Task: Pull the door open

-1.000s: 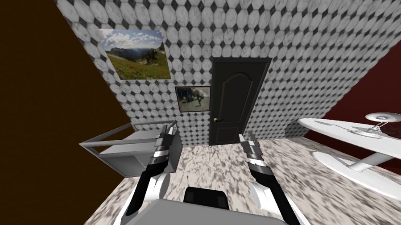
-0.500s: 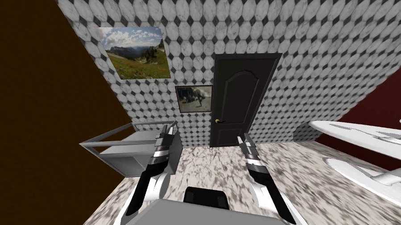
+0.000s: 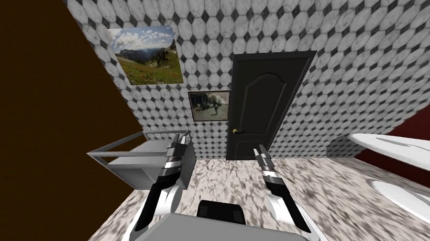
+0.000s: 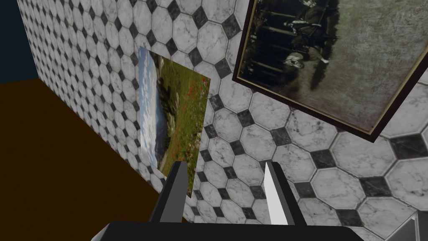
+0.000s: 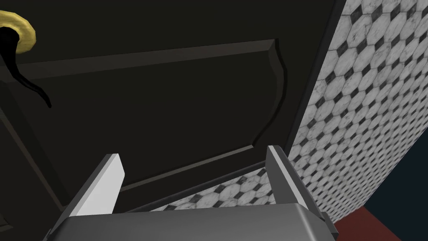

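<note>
Room in a home: a black-and-white tiled wall (image 3: 347, 44) carries a landscape picture (image 3: 149, 56) and a framed photo (image 3: 209, 105) beside a dark panelled door (image 3: 261, 108), above a marbled floor (image 3: 243, 181).

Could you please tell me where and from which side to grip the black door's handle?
Grip the thin black lever that curves out from its brass rosette, near the left edge of the door. Come straight at its face with the right gripper, open jaws straddling the lever; its free end probably gives best leverage.
</note>
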Motion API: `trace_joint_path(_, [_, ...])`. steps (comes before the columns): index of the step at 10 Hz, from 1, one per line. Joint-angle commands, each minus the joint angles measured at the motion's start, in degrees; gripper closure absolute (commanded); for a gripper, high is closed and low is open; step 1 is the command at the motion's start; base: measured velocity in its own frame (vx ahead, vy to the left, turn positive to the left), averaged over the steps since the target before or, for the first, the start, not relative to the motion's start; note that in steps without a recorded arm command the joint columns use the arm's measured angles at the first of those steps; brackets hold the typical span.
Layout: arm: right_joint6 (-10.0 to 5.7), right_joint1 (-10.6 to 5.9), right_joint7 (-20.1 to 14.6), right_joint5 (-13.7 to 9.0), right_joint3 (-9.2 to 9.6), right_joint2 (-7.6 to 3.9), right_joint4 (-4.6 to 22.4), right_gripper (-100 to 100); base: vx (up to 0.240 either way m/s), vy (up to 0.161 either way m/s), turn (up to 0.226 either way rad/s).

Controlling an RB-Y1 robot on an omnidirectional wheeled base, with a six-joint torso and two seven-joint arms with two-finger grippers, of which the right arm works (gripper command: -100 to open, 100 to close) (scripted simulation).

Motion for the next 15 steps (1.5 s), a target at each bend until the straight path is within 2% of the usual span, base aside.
trace_joint_path(1, [-0.43, -0.43, 0.03, 0.05, 0.05, -0.23, 2.14, -100, 0.086, -0.023, 0.036])
trace_joint_path(15, [-1.77, -7.17, -0.56, -0.06, -0.67, -3.75, 22.61, -100, 0.093, -0.028, 0.064])
